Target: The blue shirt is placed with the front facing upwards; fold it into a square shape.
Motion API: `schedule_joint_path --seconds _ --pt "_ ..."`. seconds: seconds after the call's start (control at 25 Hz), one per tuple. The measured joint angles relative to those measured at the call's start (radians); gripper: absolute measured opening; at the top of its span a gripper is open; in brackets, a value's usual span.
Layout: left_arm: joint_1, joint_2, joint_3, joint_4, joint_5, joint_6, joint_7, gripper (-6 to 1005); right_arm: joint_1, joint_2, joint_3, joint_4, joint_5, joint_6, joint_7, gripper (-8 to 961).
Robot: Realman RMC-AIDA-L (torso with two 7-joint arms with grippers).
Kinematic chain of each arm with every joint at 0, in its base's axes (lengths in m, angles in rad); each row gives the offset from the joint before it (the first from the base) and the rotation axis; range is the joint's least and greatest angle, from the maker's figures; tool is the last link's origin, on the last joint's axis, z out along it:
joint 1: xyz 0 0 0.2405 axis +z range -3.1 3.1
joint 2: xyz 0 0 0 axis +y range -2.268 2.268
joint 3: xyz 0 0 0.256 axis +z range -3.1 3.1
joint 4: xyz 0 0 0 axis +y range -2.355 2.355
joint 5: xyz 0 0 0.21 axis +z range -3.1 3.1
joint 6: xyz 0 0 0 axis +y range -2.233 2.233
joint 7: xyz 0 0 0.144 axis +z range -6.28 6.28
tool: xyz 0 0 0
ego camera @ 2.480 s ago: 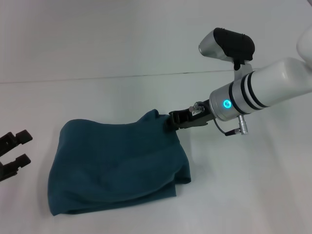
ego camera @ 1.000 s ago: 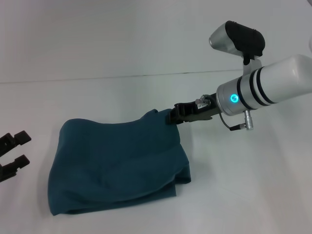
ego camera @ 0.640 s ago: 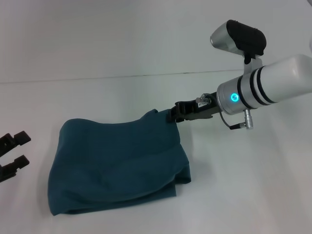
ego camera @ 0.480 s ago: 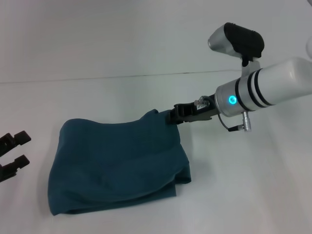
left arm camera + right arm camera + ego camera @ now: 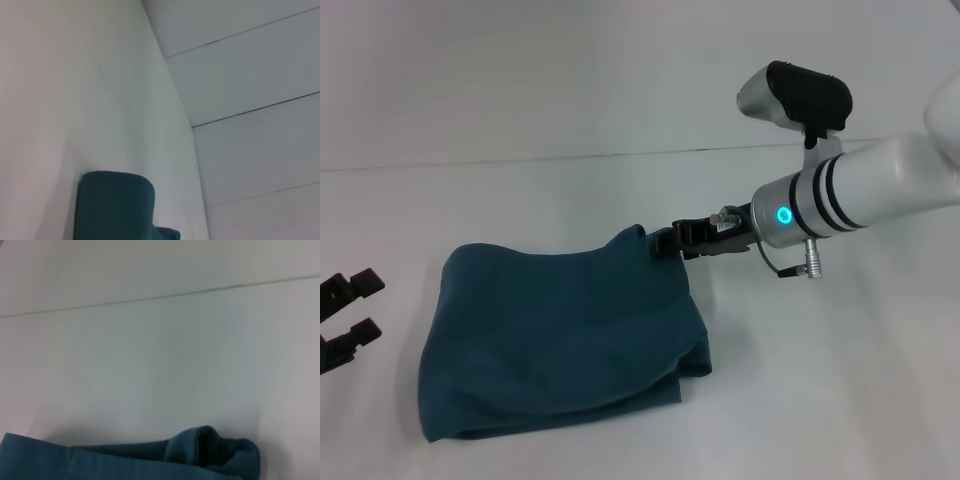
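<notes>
Right now the right gripper (image 5: 665, 241) sits at the far right corner of the shirt (image 5: 560, 335), its black fingers touching the raised peak of cloth there. Whether they are clamped on the fabric or have let it go I cannot tell; the tips merge with the dark bunch of cloth. The right wrist view shows only that rolled corner (image 5: 215, 447) against the table (image 5: 620, 180), no fingers.

Outward from that point, the shirt lies as a folded, roughly four-sided bundle toward the near left part of the table, with a thick rounded edge on its left side and loose layers showing along the near edge. No lettering is visible. The left gripper (image 5: 345, 318) rests parted near the table's left edge, beside the shirt but apart from it, holding nothing.

Risks, as I judge them: if the right fingers do grip the corner and the arm pulls away, the top layer could drag and peel the fold open, spoiling the square. If they have released but a fingertip snags the cloth, the same corner could lift and flop. The peak is already bunched instead of flat, so pressing or tugging it unevenly may skew that side further. The stacked layers at the near right look soft and could slide over each other.
</notes>
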Motion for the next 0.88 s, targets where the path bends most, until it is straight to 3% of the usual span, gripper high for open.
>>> schedule_joint_path --seconds 0.16,0.6,0.88 --pt "-0.006 0.002 0.003 -0.015 0.0 -0.006 0.003 936 0.006 0.004 0.0 0.012 0.011 0.018 0.0 548" --pt "-0.012 0.003 0.006 -0.023 0.0 -0.014 0.01 937 0.022 0.008 -0.003 0.03 0.047 0.029 -0.027 505" --pt "-0.01 0.003 0.002 -0.024 0.0 -0.01 0.01 937 0.025 0.006 -0.007 0.034 0.055 0.011 -0.044 373"
